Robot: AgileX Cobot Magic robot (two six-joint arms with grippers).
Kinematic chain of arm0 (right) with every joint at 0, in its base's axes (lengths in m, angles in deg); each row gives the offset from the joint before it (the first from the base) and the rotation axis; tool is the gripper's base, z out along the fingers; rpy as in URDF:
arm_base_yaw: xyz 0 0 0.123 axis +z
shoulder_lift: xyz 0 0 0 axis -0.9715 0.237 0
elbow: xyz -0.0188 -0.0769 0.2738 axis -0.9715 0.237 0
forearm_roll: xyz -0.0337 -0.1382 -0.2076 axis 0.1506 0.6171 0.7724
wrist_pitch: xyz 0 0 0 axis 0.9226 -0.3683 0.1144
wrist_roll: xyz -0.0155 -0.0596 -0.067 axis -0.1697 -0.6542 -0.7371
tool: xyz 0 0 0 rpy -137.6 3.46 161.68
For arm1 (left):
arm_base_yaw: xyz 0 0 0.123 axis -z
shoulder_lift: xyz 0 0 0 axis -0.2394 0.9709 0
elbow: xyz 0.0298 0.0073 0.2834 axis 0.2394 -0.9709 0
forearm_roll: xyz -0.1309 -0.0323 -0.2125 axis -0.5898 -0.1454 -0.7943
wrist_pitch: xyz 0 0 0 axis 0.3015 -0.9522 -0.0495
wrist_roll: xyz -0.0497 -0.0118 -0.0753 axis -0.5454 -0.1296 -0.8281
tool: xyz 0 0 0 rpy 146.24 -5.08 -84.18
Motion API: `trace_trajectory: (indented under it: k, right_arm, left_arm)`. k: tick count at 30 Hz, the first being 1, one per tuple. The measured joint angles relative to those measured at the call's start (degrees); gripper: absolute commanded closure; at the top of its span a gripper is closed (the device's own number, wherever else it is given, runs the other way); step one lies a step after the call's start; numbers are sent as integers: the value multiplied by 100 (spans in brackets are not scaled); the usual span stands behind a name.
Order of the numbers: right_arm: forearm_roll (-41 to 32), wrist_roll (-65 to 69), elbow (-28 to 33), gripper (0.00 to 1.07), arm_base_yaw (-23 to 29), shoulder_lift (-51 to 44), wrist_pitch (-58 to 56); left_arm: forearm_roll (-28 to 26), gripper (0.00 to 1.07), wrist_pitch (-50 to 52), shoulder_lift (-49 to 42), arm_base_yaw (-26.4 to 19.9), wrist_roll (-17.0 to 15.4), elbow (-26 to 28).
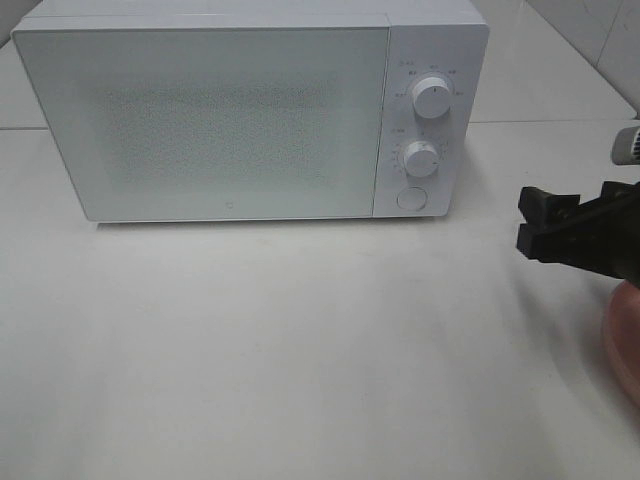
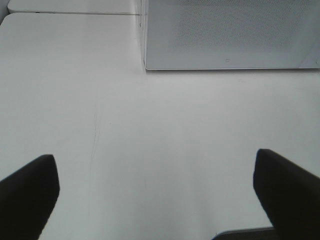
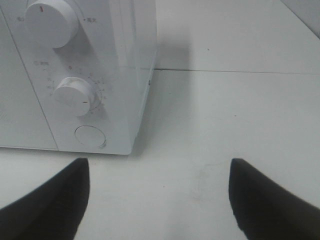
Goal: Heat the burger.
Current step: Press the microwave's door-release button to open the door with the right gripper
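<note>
The burger is out of view. The white microwave (image 1: 240, 110) stands at the back of the table with its door shut. It has two knobs (image 1: 432, 97) (image 1: 421, 158) and a round button (image 1: 411, 198) on its right panel. My right gripper (image 1: 530, 220) is open and empty, to the right of the microwave and apart from it, above the edge of a pink plate (image 1: 625, 345). In the right wrist view my right gripper (image 3: 160, 200) faces the microwave's control panel (image 3: 75, 100). My left gripper (image 2: 155, 200) is open and empty over bare table, facing the microwave door (image 2: 230, 35).
The white table (image 1: 300, 350) spreads out in front of the microwave. A seam between table panels runs behind the microwave (image 3: 235, 71). The pink plate is cut off by the right edge of the high view.
</note>
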Motion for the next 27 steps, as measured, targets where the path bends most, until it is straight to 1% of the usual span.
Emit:
trace_trajectory:
  k: [1, 2, 3, 4, 5, 6, 7, 8, 9, 10, 11, 12, 13, 14, 15, 16, 17, 18, 19, 27]
  right_arm:
    - [-178, -52, 0, 32, 183, 80, 103]
    - [-516, -155, -6, 32, 510, 241, 315]
    - [-516, -155, -6, 32, 510, 241, 315]
    - [-705, -160, -6, 32, 693, 327, 430]
    - [-1043, -201, -6, 32, 1049, 476, 647]
    - [-1043, -201, -6, 32, 1049, 476, 647]
    - [-1192, -218, -6, 32, 1186, 550, 739]
    - [-1518, -264, -11, 32, 1518, 722, 985]
    - [-1518, -264, -11, 32, 1518, 722, 985]
    - [-1684, -275, -11, 32, 1650, 802, 1066]
    - [-1994, -315, -29, 32, 1971, 945, 1197]
    - [-1994, -315, -29, 32, 1971, 945, 1197]
    - [-2355, -413, -109, 32, 2263, 1094, 1278]
    - [-2355, -413, -109, 32, 2263, 1094, 1278]
    - [-2492, -453, -155, 32, 2366, 1152, 1295]
    - [-2807, -579, -264, 32, 2573, 1272, 1335]
    - [-2807, -579, -264, 32, 2573, 1272, 1335]
    - [-3042, -676, -372, 32, 2750, 1381, 1375]
    - [-3123, -739, -418, 32, 2802, 1427, 1381]
    - [-3323, -745, -573, 32, 2922, 1662, 1415]
  left_arm:
    - [0, 9, 0, 0, 0, 0, 0]
    - [0, 9, 0, 0, 0, 0, 0]
    - [0, 9, 0, 0, 0, 0, 0]
    - [0, 9, 0, 0, 0, 0, 0]
    - [0, 9, 0, 0, 0, 0, 0]
    - [0, 9, 0, 0, 0, 0, 0]
    - [0, 9, 0, 0, 0, 0, 0]
    - [0, 9, 0, 0, 0, 0, 0]
    - [0, 9, 0, 0, 0, 0, 0]
    - [0, 9, 0, 0, 0, 0, 0]
    - [0, 9, 0, 0, 0, 0, 0]
    - [0, 9, 0, 0, 0, 0, 0]
    - [0, 9, 0, 0, 0, 0, 0]
    - [0, 9, 0, 0, 0, 0, 0]
    - [0, 9, 0, 0, 0, 0, 0]
    - [0, 9, 0, 0, 0, 0, 0]
    - [0, 9, 0, 0, 0, 0, 0]
    - [0, 9, 0, 0, 0, 0, 0]
    - [0, 9, 0, 0, 0, 0, 0]
    - [0, 9, 0, 0, 0, 0, 0]
